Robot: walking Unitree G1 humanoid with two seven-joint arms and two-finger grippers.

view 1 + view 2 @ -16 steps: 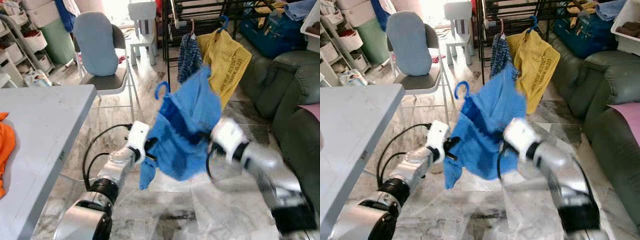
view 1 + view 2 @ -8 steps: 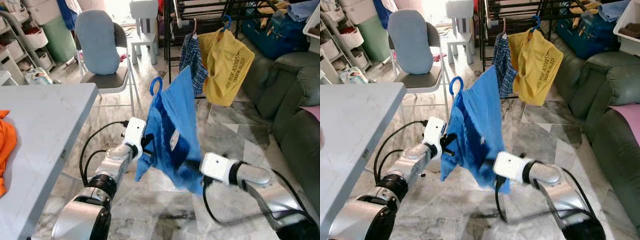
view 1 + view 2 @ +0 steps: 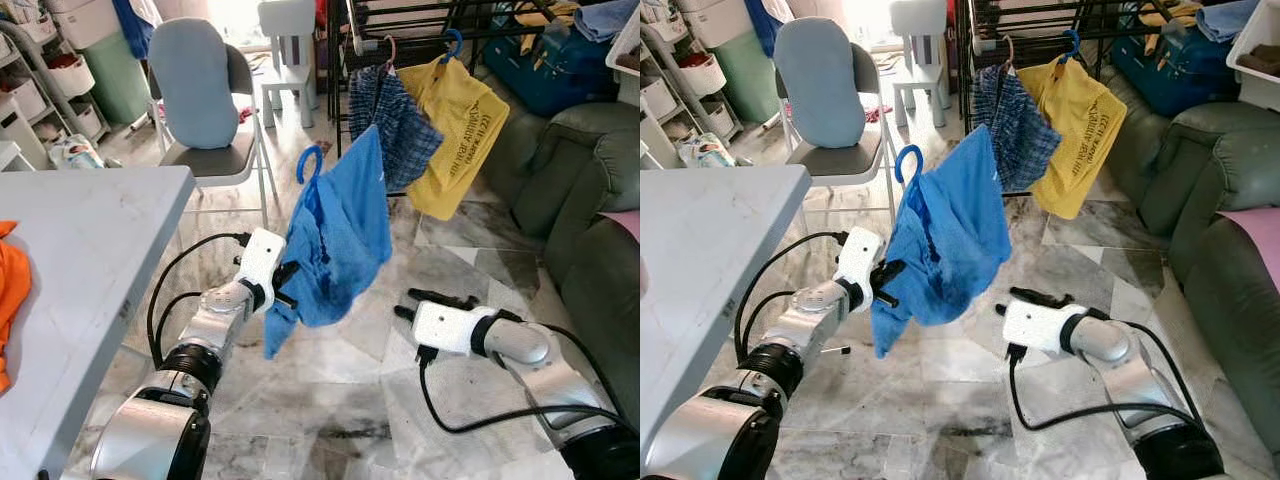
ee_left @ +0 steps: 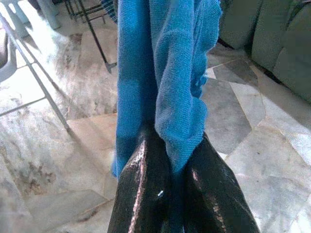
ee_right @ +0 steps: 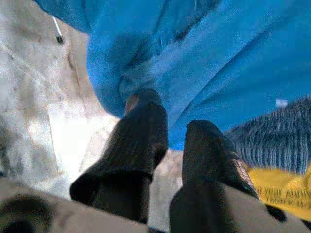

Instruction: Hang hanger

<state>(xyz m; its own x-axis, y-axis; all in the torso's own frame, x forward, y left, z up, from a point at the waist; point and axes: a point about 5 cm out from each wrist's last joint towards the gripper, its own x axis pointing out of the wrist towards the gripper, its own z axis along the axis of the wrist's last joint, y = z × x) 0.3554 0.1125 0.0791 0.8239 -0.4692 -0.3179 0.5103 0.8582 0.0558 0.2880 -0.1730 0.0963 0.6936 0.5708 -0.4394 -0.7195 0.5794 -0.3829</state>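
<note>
A blue garment [image 3: 340, 235] hangs on a blue hanger whose hook [image 3: 311, 166] sticks up above it. My left gripper [image 3: 283, 286] is shut on the garment's lower left side and holds it up over the floor; the left wrist view shows cloth [image 4: 170, 68] pinched between the two black fingers. My right gripper [image 3: 428, 298] sits low to the right of the garment, open, with nothing between its fingers [image 5: 143, 131]. Behind stands the black drying rack [image 3: 400, 18], with a plaid garment [image 3: 395, 120] and a yellow shirt [image 3: 455, 125] hung on it.
A grey table [image 3: 90, 250] with an orange cloth [image 3: 10, 290] is on my left. A folding chair with a blue cushion [image 3: 195, 90] and a small white chair [image 3: 285, 50] stand behind. A dark green sofa [image 3: 590, 200] lines the right side. Marble floor lies below.
My right gripper has let go of the blue garment and dropped down to the right. The garment now hangs from the left gripper alone, more bunched.
</note>
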